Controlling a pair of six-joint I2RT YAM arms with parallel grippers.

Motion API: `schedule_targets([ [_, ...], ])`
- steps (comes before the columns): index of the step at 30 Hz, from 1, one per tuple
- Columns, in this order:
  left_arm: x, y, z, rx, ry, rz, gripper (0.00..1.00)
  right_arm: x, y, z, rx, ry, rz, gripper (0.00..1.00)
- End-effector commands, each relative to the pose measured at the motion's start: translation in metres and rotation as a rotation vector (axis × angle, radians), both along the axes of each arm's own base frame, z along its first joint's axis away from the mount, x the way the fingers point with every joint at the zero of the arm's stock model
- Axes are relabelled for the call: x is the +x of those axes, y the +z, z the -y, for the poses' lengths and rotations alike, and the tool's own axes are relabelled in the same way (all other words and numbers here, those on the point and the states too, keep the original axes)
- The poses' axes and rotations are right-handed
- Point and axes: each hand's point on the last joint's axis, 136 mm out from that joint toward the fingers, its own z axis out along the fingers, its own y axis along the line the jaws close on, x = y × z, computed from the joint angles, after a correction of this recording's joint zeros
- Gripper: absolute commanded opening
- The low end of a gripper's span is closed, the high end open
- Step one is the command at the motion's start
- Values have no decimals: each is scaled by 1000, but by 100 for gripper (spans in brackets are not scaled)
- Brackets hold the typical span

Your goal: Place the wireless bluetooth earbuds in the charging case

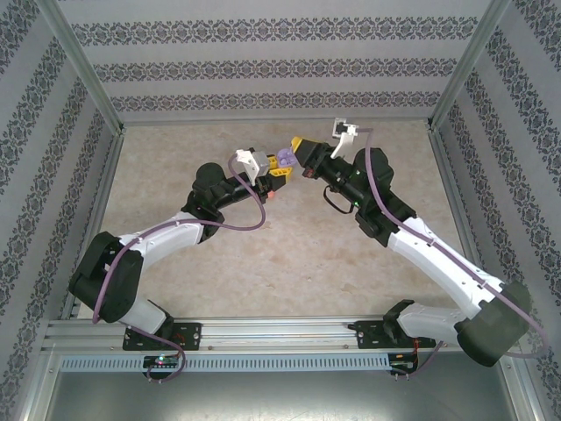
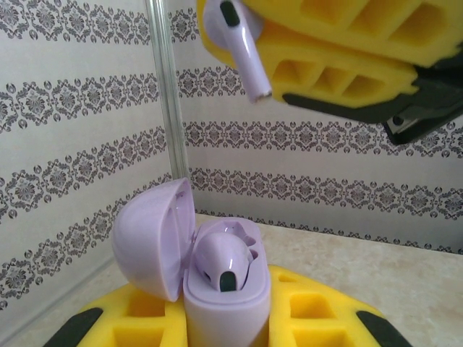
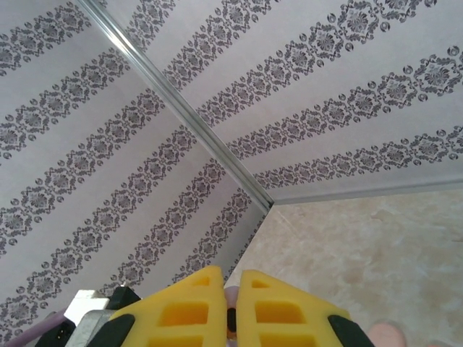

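The two arms met over the far middle of the beige tabletop (image 1: 289, 263), with their fingers turned toward each other. The left gripper (image 1: 280, 167) was clenched on a lilac charging case (image 2: 224, 303). The case stood upright between the yellow fingers (image 2: 318, 314), and its lid (image 2: 148, 242) was swung open to the left in the left wrist view. One purple earbud (image 2: 221, 260) sat inside the open body of the case, with a dark oval spot facing the camera. Which of the wells it filled, I could not tell.

The right gripper (image 3: 231, 312) was pressed closed on the second purple earbud (image 2: 242, 47). It gripped the bud at the head, so that the stem stuck out below the yellow fingers and pointed down, a little to the right. This earbud hung above the case and clearly apart from it. In the right wrist view the two fingers stood almost together, with only a thin strip of purple visible between them.

A small salmon-pink object (image 1: 272, 195) lay on the tabletop just beside the left gripper, on its near side. It was too small to name with certainty. Patterned wallpaper (image 1: 263, 70) covered the walls around the table, and a metal post (image 2: 166, 94) stood in the corner behind the case.
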Motion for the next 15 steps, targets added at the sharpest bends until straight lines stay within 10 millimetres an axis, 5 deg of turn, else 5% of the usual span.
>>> schedule_targets([
  [1,-3,27,1,-53,-19,68,0,-2,0,-6,31,23,20,9],
  [15,-3,30,-1,-59,-11,75,0,3,-30,-5,5,9,-39,7],
])
